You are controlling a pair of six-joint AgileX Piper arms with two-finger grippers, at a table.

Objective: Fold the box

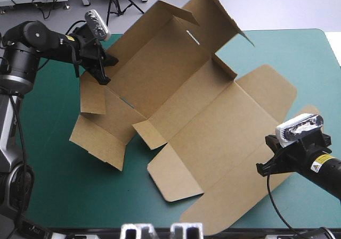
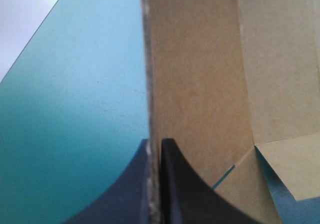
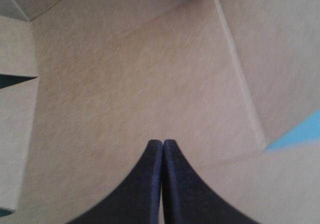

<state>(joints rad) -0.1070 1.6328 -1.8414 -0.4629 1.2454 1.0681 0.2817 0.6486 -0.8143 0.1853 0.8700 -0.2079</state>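
The brown box [image 1: 213,127] is a cut sheet spread across the teal-green cover [image 1: 53,186]. Its far-left part is lifted, with a raised panel and flaps [image 1: 208,10] toward the table's far edge. My left gripper [image 1: 102,74] is shut on the lifted left edge; in the left wrist view the board's edge [image 2: 148,59] runs between the gripper's [image 2: 155,141] black fingers. The right gripper [image 1: 262,169] is at the sheet's near-right edge. In the right wrist view it [image 3: 163,141] is shut in a pointed arch over flat board [image 3: 130,74], with nothing seen between the fingers.
Loose side flaps [image 1: 98,138] hang and lie at the sheet's left, near the left arm. Bare teal-green cover [image 2: 75,109] shows beside the held edge and along the table's near left. The table's right edge [image 1: 331,47] is close to the right arm.
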